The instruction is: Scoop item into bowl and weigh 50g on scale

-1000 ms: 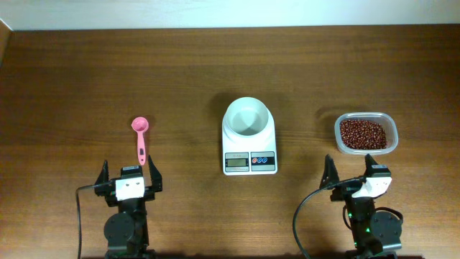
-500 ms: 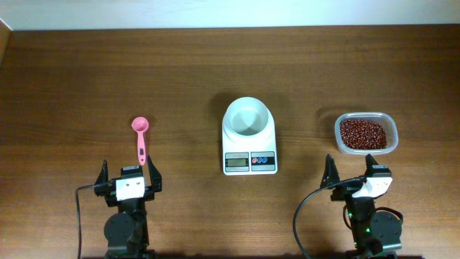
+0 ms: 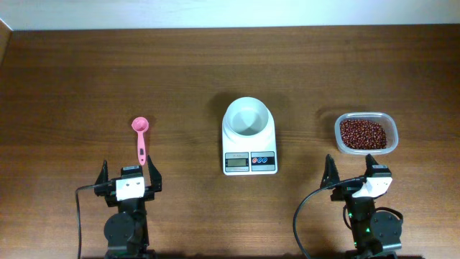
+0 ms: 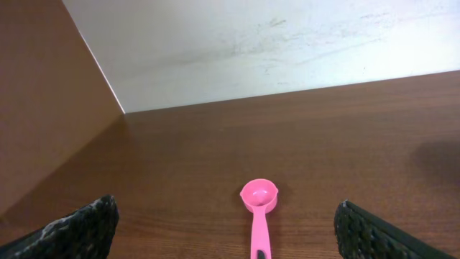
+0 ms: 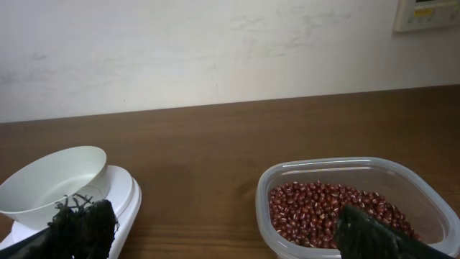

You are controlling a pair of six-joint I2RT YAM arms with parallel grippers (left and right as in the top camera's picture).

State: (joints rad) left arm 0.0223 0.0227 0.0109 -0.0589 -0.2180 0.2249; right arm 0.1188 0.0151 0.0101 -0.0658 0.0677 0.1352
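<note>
White bowl (image 3: 248, 121) on the scale (image 3: 249, 162) mid-tabletop (image 3: 86, 79), pink spoon (image 3: 141, 140) to its left, clear tub (image 3: 338, 134) of beans (image 3: 366, 134) to its right, left hand (image 3: 129, 173) and right hand (image 3: 351, 167) at the near edge, fingers spread apart

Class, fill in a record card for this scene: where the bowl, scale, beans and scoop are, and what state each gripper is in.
bowl: white, empty, sitting on the scale
scale: mid-view, display and buttons facing the arms
beans: heaped in a clear tub, right of the scale
scoop: pink, empty, lying left of the scale
left gripper: open, empty, near the scoop's handle end
right gripper: open, empty, just short of the tub
</note>
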